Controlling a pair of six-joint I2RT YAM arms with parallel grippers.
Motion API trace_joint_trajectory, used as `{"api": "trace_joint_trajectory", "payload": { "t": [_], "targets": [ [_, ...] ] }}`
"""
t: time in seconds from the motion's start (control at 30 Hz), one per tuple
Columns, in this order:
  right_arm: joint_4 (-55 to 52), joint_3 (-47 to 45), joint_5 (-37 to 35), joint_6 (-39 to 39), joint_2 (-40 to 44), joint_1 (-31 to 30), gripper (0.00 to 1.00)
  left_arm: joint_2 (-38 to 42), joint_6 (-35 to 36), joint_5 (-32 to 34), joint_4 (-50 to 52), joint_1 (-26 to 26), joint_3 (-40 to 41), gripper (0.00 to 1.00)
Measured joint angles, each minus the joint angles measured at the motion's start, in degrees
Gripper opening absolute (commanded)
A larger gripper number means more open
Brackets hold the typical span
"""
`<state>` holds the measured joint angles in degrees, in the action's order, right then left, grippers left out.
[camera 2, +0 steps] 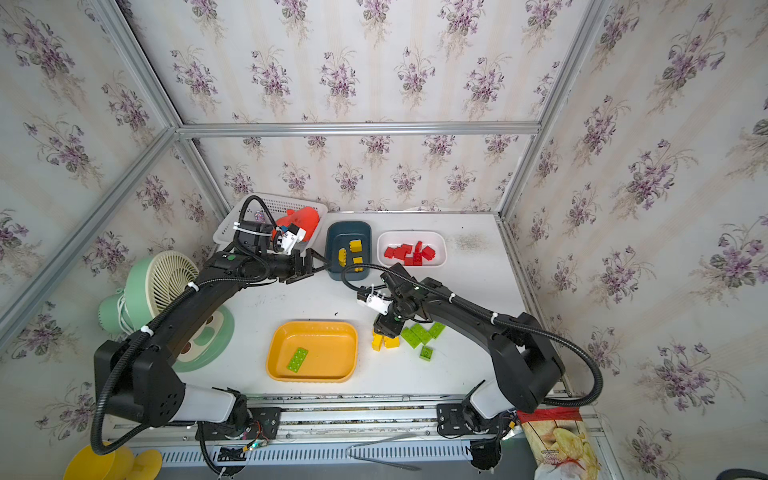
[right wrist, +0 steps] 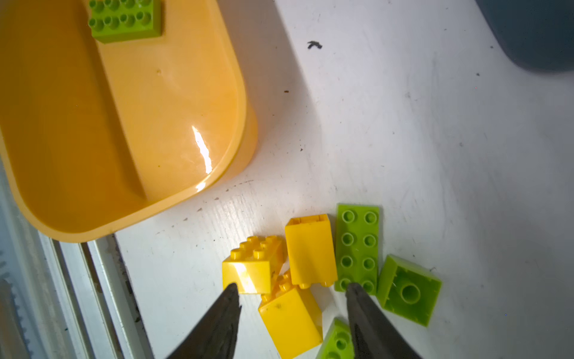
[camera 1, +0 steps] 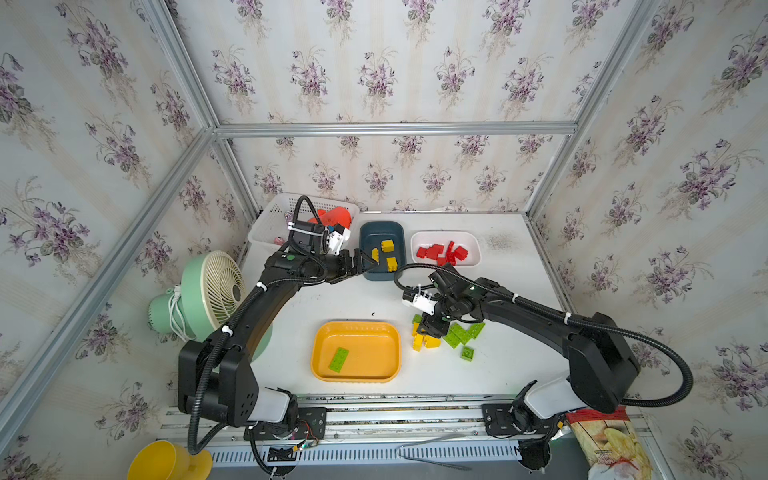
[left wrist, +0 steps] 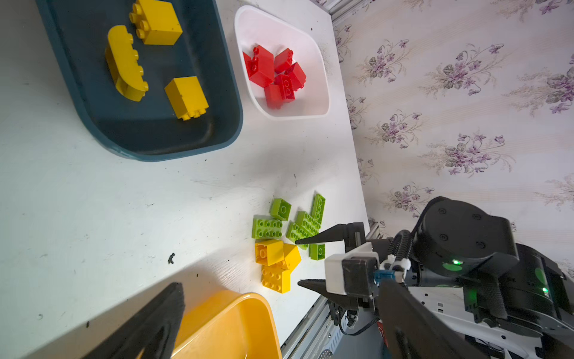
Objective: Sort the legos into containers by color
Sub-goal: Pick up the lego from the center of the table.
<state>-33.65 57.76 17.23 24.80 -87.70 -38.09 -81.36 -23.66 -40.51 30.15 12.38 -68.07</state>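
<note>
Right gripper [right wrist: 292, 290] jaws apart, hovering above yellow lego [right wrist: 290, 320], not clamped. Left gripper [camera 1: 366, 261] wide open, high in the air, short of teal tray [camera 1: 381, 225].

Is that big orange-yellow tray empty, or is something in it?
Not empty: the orange-yellow tray holds a single lime green brick, lying flat, studs up.

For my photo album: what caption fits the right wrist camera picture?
Right gripper open over three yellow bricks, green bricks alongside, orange tray nearby.
</note>
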Motion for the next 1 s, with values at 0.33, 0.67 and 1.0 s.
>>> {"api": "trace_joint_trajectory", "payload": {
  "t": [0.33, 0.67, 1.0],
  "targets": [
    [-0.6, 6.0, -4.9, 3.9, -9.0, -1.5, 0.51, 3.1, 1.2, 0.9, 2.1, -0.9, 3.9, 0.99],
    [-2.9, 5.5, -6.0, 6.3, -10.5, -1.7, 0.49, 4.7, 1.5, 1.2, 2.7, -1.5, 5.2, 0.99],
    [-3.3, 5.6, -7.0, 7.1, -13.0, -2.4, 0.41, 6.9, 1.4, -0.1, 2.9, -1.5, 8.5, 0.99]
  ]
}}
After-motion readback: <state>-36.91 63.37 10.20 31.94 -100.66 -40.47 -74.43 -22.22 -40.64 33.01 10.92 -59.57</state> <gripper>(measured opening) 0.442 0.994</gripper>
